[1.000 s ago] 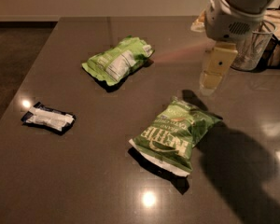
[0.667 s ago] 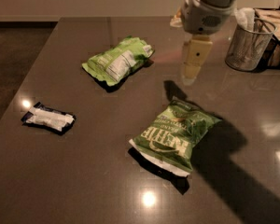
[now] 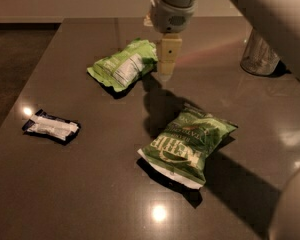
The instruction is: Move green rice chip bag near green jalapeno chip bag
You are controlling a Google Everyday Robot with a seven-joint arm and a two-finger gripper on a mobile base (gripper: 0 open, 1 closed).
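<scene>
The step in hand looks like the approach to the pick. The cream-coloured end effector (image 3: 165, 72) hangs from the grey wrist at the far side of the dark, glossy worktop (image 3: 95, 189), pointing down. I cannot tell whether it is open or closed, and it appears to be holding nothing.

The small lime-green rice chip bag with the white label panel (image 3: 122, 65) lies flat just beside the end effector, on its camera-left side. Whether the two touch cannot be made out.

The larger dark green jalapeno chip bag with white lettering (image 3: 188, 144) lies nearer the camera than the end effector and a little to its right, apart from the rice bag.

The next move probably calls for a short shift sideways over the rice bag's crinkled body, then a descent to grip it.

Bare worktop lies between the two bags, giving room to set the rice bag down. A small dark blue and white packet (image 3: 51, 127) sits well off to the left, near the worktop's edge. A metallic container (image 3: 259, 55) stands to the right, clear of the likely path.
</scene>
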